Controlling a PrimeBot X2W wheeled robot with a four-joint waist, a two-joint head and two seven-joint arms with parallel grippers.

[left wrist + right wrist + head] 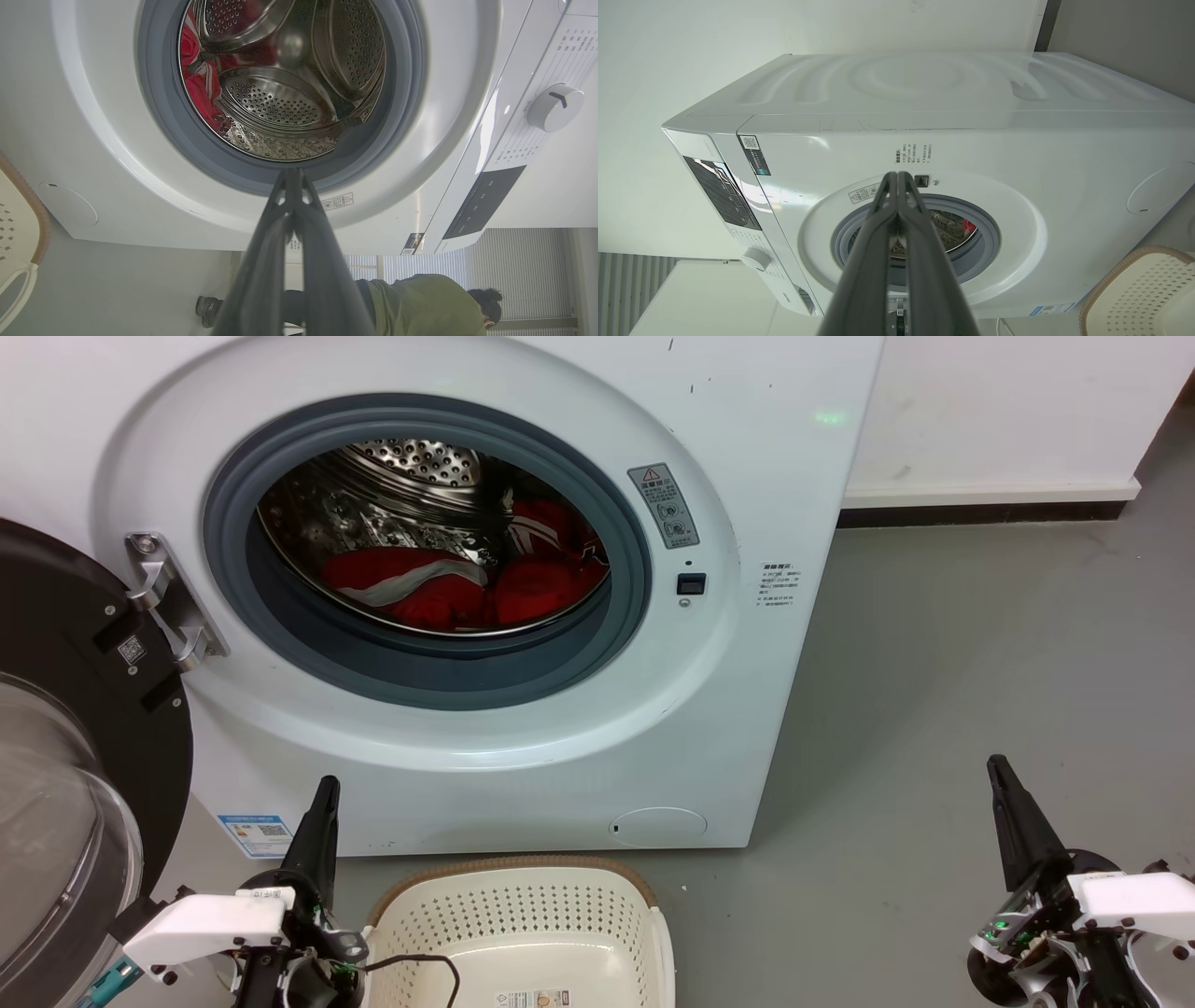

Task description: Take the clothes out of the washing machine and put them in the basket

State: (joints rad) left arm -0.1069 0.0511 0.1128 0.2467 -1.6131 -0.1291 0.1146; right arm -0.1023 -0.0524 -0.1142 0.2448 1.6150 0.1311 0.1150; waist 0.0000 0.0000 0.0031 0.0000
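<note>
Black-rimmed glass door (159,756): hanging open at 9 o'clock of my left gripper (327,789), whose fingers are pressing together on nothing.
Bright-red soft clothes (439,588): lying low in the large white front-loading washing machine (560,775), heap running 9-to-3, at 1 o'clock from that nearer gripper. I am judging the grey rubber seal (429,677) the lip to clear.
Cream perforated plastic basket (509,870): sitting between the grippers.
Right gripper (997,767): likewise closed and empty, standing well apart at the clothes' 4 o'clock.

washing machine (747,691): warning-triangle sticker (663,506) | door (65,607): QR code (132,651) | wording unreadable
</note>
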